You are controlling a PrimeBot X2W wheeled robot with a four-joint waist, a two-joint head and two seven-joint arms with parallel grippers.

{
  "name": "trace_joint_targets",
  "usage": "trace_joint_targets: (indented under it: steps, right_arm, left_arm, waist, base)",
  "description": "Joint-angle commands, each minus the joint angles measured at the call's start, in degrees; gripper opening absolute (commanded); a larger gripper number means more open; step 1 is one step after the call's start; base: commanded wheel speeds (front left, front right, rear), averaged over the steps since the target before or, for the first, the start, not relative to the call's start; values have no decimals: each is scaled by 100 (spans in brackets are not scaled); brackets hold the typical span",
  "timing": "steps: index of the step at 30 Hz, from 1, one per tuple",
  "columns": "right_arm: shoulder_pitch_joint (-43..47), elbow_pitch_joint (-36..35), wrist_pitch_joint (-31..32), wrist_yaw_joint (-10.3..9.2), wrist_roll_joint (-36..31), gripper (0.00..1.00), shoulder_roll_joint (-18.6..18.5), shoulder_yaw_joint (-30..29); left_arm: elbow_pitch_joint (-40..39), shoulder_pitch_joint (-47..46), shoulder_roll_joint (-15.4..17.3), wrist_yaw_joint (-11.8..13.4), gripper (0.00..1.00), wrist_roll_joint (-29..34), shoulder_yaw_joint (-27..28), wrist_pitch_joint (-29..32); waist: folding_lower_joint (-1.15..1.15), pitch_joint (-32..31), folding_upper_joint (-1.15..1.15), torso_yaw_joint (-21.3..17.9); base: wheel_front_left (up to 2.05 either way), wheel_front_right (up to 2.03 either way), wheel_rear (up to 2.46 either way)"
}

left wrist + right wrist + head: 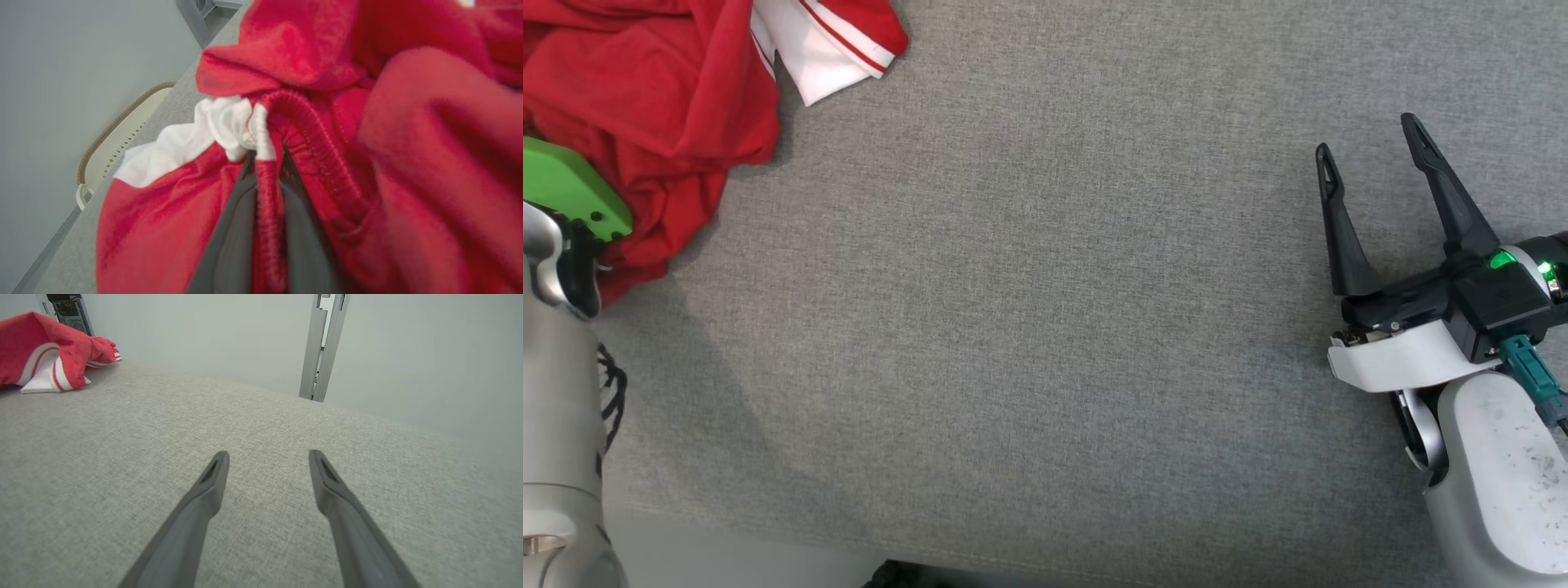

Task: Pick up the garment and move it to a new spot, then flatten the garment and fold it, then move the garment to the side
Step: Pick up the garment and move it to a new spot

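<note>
A crumpled red garment (pixel 645 98) with white, red-striped trim lies at the far left corner of the grey table (pixel 1045 327). In the left wrist view my left gripper (pixel 265 163) is shut on a red ribbed hem of the garment (pixel 408 163), and white cloth bunches at the fingertips. In the head view the left arm's green wrist plate (pixel 568 188) covers the garment's lower edge. My right gripper (pixel 1372 151) hovers open over bare table at the right, nothing between its fingers (pixel 212 477). The garment (pixel 49 355) lies far to its left.
A pale tray-like thing with a brown rim (pixel 110 143) stands beside the table's edge in the left wrist view. A grey metal post (pixel 322 347) rises beyond the far edge. The table's near edge (pixel 768 539) runs along the bottom.
</note>
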Motion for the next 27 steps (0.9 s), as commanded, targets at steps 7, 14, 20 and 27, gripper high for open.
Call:
trace_joint_targets:
  steps: [7,14,20,27]
  right_arm:
    - [154,197,6,-3,71,100,197,89]
    - [384,364,6,-4,151,100,489,171]
    - [534,457,6,-4,201,100,694,224]
    - [590,510,6,-4,262,100,805,313]
  left_arm:
    - [-321,171,408,257,0,133,38,-1190]
    - [-1346,290,818,287,0,354,-58,-1491]
    - [-2670,385,1039,133,0,503,-295,-1114]
    - [-4402,594,836,-2,0,514,-713,-217]
  waist:
    - [0,-710,0,-6]
    - [0,-1548,0,-175]
    - [0,-2119,0,-559]
    - [0,-2491,0,-1335]
  base:
    - [0,0,0]
    - [0,0,0]
    - [0,0,0]
    - [0,0,0]
